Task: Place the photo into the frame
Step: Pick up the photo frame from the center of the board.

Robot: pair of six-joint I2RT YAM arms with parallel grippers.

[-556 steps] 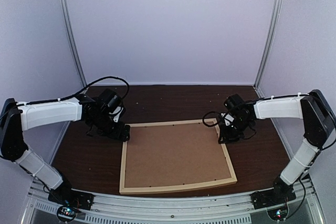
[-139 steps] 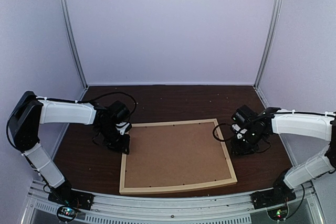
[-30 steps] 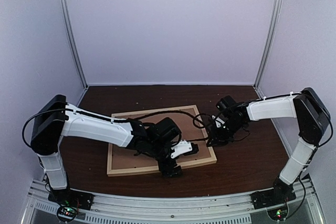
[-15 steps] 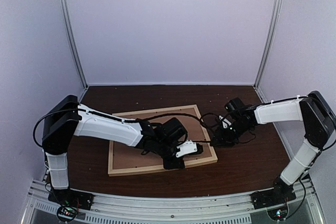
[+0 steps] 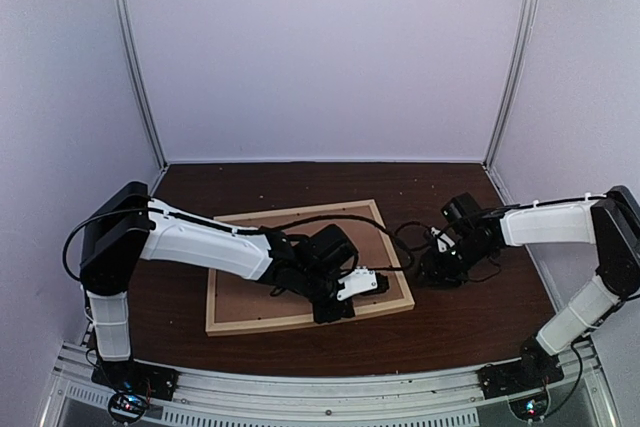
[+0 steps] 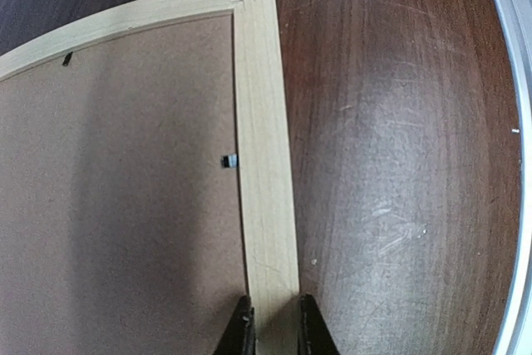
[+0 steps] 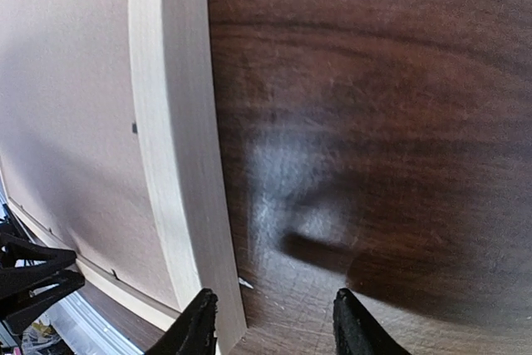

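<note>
The frame [image 5: 393,259] lies face down on the table, with the brown backing board [image 5: 270,267] filling it. The photo is hidden from every view. My left gripper [image 5: 336,311] reaches over the board to the near right part of the frame. In the left wrist view it [image 6: 272,330] is shut on the pale wood strip [image 6: 262,164], one finger on each side. My right gripper [image 5: 430,277] is just right of the frame. In the right wrist view it [image 7: 274,322] stands open over bare table, next to the frame's outer edge [image 7: 174,122].
Small metal tabs [image 6: 229,160] hold the backing board [image 6: 125,189] in the frame. The dark wood table [image 5: 470,317] ends at a metal rail [image 5: 330,387] along the near edge. Purple walls close in the back and both sides.
My left gripper has closed onto the frame's near strip. My right gripper has opened and drawn back to the right, off the frame's right edge.
</note>
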